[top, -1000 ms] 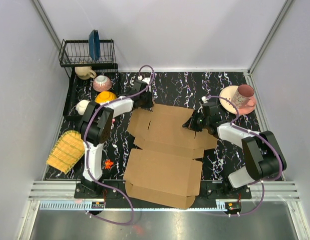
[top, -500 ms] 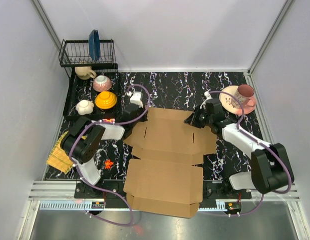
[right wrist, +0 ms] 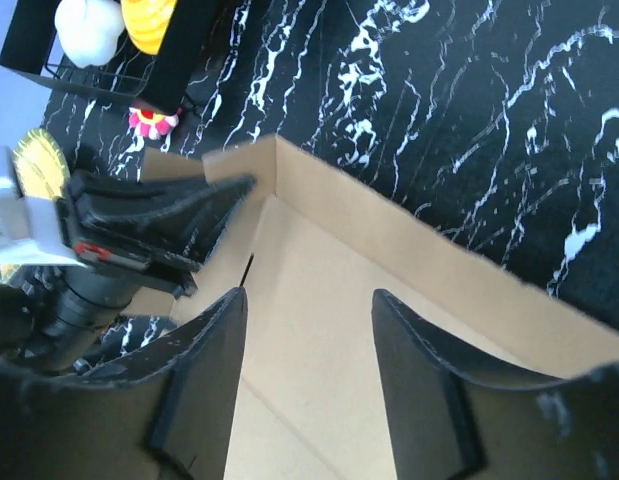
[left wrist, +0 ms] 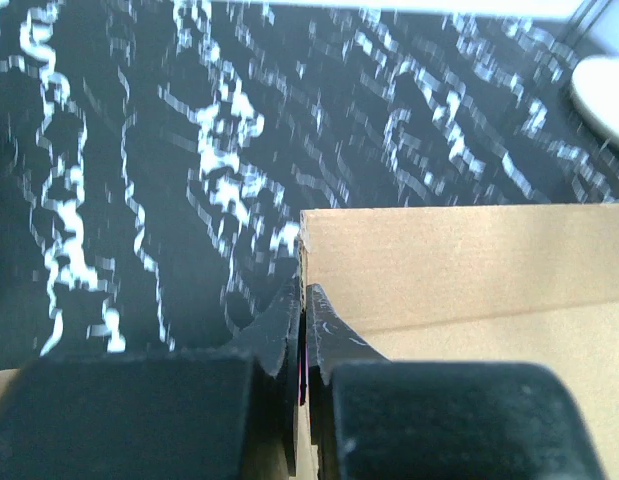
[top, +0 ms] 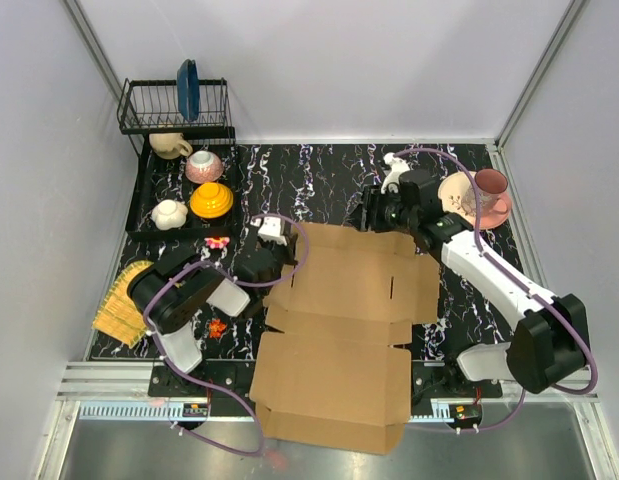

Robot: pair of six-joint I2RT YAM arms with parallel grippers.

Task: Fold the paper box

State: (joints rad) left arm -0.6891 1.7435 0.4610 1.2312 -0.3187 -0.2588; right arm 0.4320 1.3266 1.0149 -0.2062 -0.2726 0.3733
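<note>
Quick update on the fold; the paper box (top: 339, 330) sits mid-table on the black marbled top (top: 329, 170), and it's slid a bit toward the near edge compared with a second ago, its near flap now hanging over the rail.

The left gripper (top: 279, 268) was reaching up by the far-left corner a second ago; now it's pulled back nearer and higher, at the left side of the sheet; the left wrist view shows its fingers (left wrist: 329, 335) squeezed together on the edge of the left flap, cardboard pinched between them.

The right gripper (top: 373, 212) has changed most; a second ago it was down on the sheet around the middle right with its jaws together, now it's up at the far edge and its jaws stand apart, holding nothing; its wrist view looks down into the far-left corner, where the far and left flaps stand up a little.

The pink cup (top: 489, 185) hasn't budged, far right.
</note>
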